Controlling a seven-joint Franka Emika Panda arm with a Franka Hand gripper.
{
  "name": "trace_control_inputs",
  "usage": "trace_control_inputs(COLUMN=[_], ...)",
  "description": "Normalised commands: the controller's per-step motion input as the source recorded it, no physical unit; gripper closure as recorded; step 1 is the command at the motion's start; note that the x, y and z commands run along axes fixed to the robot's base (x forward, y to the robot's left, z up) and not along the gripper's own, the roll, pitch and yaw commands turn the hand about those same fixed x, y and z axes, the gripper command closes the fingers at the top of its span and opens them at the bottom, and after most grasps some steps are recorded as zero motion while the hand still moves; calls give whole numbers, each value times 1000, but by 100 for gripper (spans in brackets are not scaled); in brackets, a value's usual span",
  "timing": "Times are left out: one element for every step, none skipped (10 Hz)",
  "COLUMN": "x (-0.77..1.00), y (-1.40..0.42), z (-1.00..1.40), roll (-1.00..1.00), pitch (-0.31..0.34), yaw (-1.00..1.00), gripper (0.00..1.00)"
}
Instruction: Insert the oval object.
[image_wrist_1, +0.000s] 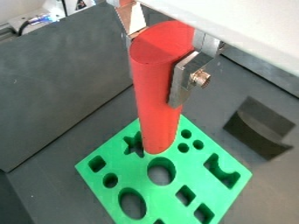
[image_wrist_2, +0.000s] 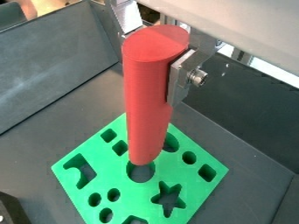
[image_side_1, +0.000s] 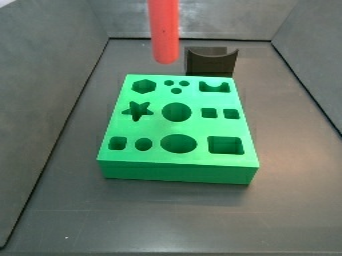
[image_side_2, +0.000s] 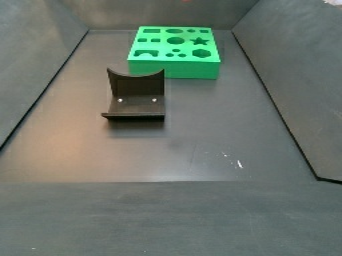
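The oval object, a long smooth red peg (image_wrist_1: 158, 96), hangs upright in my gripper (image_wrist_1: 160, 57); both wrist views show it (image_wrist_2: 146, 101). The silver fingers (image_wrist_1: 184, 79) are shut on its upper part. Its lower end hovers above the green block with shaped holes (image_wrist_1: 205, 188), near a round hole (image_wrist_2: 140, 172). In a side view the peg (image_side_1: 163, 30) hangs above the far edge of the green block (image_side_1: 181, 125), and the gripper itself is out of that frame. Only the tip of the peg, not the gripper, shows in the side view that has the green block (image_side_2: 174, 45) at the far end.
The dark fixture (image_side_2: 134, 95) stands on the dark floor beside the green block, also seen in a side view (image_side_1: 211, 60) and a wrist view (image_wrist_1: 260, 127). Grey walls (image_side_1: 80, 90) enclose the work area.
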Motion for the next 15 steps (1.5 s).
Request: trace_control_inputs(x=[251, 0, 0, 0, 0, 0, 3, 0, 0, 0, 0, 0, 0, 0, 0], y=[-329, -291, -294, -294, -291, -294, -291, -274, -260, -226, -214, -191, -111, -11, 0], z=[-114, -117, -111, -77, -77, -123, -137, -183, -200, -226, -234, -297, -397, -423, -420], roll=[0, 0, 0, 0, 0, 0, 0, 0, 0, 0, 0, 0, 0, 3, 14], pitch=[0, -16, -7, -11, -13, 0, 0, 0, 0, 0, 0, 0, 0, 0, 0], yaw=[-720, -923, -911, -906, -911, -909, -906, -917, -926, -946, -949, -974, -1000, -1000, -1000], gripper=[100, 100, 100, 100, 100, 100, 100, 100, 100, 100, 100, 100, 100, 100, 100])
